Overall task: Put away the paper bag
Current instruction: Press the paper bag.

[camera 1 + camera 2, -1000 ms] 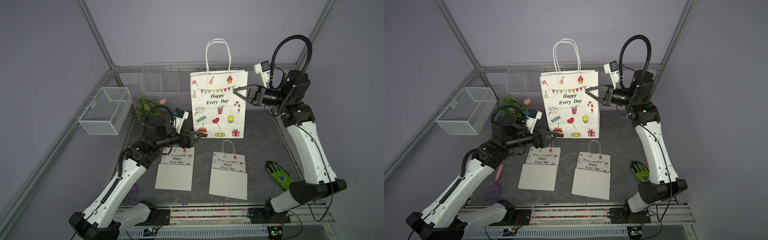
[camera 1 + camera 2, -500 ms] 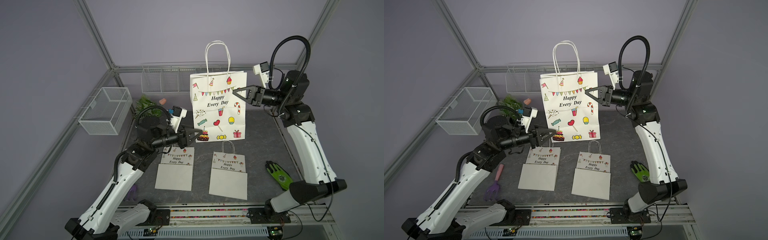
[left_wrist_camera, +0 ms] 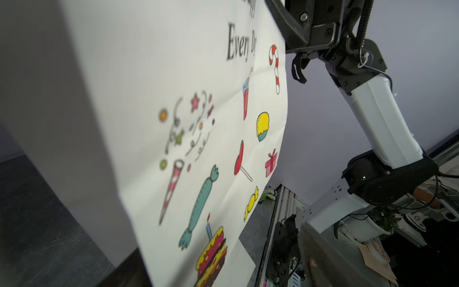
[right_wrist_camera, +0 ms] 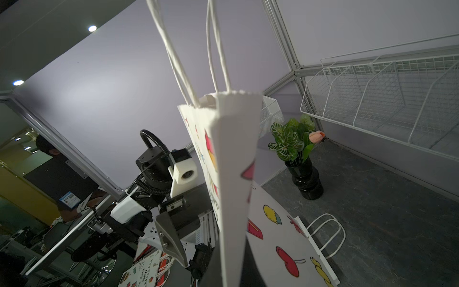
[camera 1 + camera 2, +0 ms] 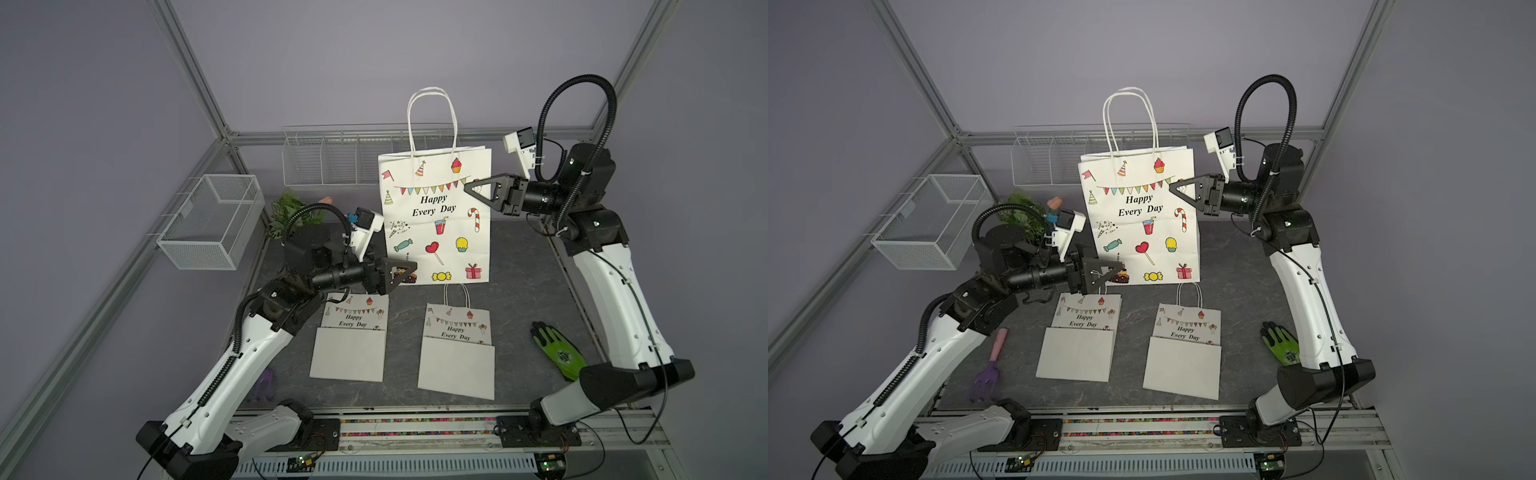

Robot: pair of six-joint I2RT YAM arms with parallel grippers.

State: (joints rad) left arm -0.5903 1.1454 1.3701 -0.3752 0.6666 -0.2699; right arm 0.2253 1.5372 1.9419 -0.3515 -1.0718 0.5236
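Note:
The large white paper bag hangs upright in the air above the table, its twin handles up. My right gripper is shut on the bag's right side edge, high up. In the right wrist view that folded edge runs down between the jaws of the right gripper. My left gripper is open at the bag's lower left corner. The printed front panel lies between the spread jaws of the left gripper.
Two small folded bags lie flat at the front. A green glove lies by the right arm, a purple rake by the left. A plant in a black vase, a wire basket and a wire rack line the back and left.
The left gripper's jaws narrowed at the bag's lower corner, then spread wide again; its arm shifted slightly. The right gripper kept its hold and the bag barely moved.

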